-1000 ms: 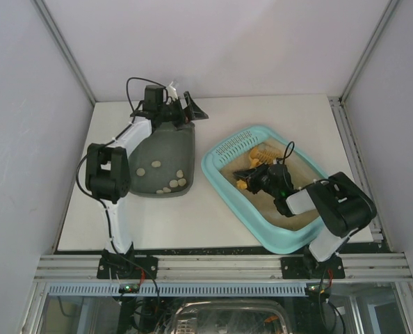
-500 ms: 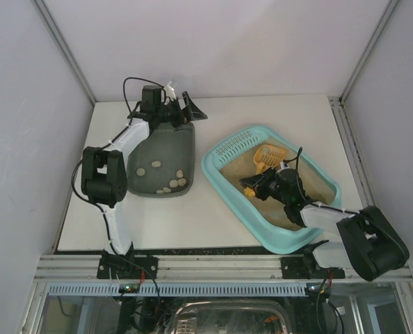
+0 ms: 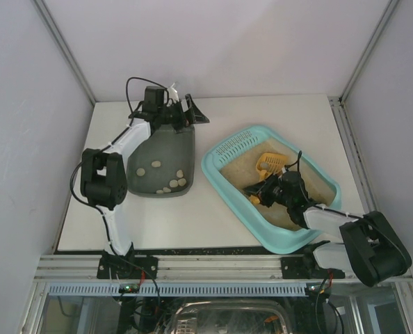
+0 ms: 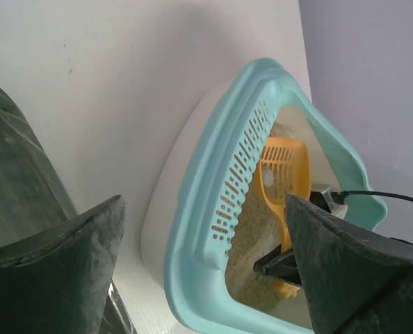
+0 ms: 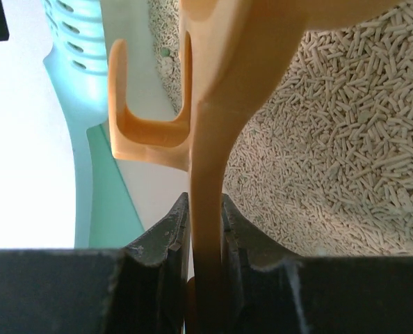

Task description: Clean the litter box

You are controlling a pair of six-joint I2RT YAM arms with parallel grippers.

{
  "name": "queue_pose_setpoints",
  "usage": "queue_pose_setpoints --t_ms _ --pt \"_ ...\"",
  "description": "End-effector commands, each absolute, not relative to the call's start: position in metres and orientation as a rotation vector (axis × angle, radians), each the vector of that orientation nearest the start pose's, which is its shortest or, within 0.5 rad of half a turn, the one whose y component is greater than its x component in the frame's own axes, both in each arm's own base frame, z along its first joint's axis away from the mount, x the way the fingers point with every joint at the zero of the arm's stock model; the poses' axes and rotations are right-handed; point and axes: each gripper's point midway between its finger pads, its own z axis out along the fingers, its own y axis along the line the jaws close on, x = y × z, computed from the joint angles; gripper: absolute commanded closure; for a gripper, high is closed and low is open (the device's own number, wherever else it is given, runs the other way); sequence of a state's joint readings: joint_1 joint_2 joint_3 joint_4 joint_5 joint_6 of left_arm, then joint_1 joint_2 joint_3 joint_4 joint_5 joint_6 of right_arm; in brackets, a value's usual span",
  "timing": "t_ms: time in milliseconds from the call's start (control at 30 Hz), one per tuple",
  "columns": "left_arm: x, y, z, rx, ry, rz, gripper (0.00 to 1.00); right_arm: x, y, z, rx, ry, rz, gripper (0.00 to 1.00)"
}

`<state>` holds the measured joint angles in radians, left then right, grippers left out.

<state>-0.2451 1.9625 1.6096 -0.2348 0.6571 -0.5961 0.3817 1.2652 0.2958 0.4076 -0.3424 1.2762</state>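
Note:
The light-teal litter box (image 3: 224, 174) sits right of centre, holding beige pellet litter (image 5: 345, 125). An orange slotted scoop (image 3: 268, 163) lies with its head on the litter near the perforated end. My right gripper (image 3: 265, 191) is inside the box, shut on the scoop's handle (image 5: 213, 139), with both jaws pressed against it (image 5: 205, 202). My left gripper (image 3: 189, 110) hangs open and empty at the far end of a dark grey-green tub (image 3: 168, 146). In the left wrist view that gripper (image 4: 203, 202) faces the box's perforated rim (image 4: 241, 167) and the scoop (image 4: 286, 167).
Several pale lumps (image 3: 170, 182) lie at the near end of the dark tub. White tabletop (image 3: 192, 209) separates the tub from the litter box. Grey walls close in the table on three sides, and the arm bases sit on a metal rail at the near edge.
My right arm has swung its elbow down to the right. The gripper and scoop have shifted rightward, farther into the box. The left gripper has barely moved.

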Motion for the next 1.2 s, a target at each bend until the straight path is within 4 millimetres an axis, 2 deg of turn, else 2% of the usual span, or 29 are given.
queue_pose_setpoints --t_ms 0,233,367,567,700,733,900,1033,1167 --pt "0.454 -0.251 0.223 0.091 2.231 -1.150 0.00 0.255 0.206 0.088 0.663 2.165 1.281 1.00" --pt "0.428 -0.242 0.224 0.123 2.267 -1.076 0.00 0.247 0.207 0.112 0.401 2.096 1.249 1.00" --pt "0.420 -0.239 0.217 0.132 2.303 -1.057 0.00 0.235 0.209 0.112 0.281 2.138 1.257 1.00" --pt "0.412 -0.232 0.225 0.140 2.308 -1.023 0.00 0.221 0.211 0.114 0.145 2.167 1.240 1.00" --pt "0.406 -0.227 0.228 0.136 2.321 -0.989 0.00 0.226 0.198 0.118 0.011 2.187 1.059 1.00" --pt "0.405 -0.226 0.227 0.136 2.326 -0.980 0.00 0.231 0.195 0.126 -0.026 2.176 1.008 1.00" --pt "0.403 -0.217 0.228 0.119 2.333 -0.898 0.00 0.244 0.173 0.140 -0.157 2.201 0.730 1.00" --pt "0.405 -0.212 0.231 0.104 2.325 -0.850 0.00 0.248 0.162 0.152 -0.164 2.152 0.650 1.00" --pt "0.407 -0.213 0.232 0.098 2.323 -0.846 0.00 0.242 0.163 0.158 -0.124 2.154 0.735 1.00"
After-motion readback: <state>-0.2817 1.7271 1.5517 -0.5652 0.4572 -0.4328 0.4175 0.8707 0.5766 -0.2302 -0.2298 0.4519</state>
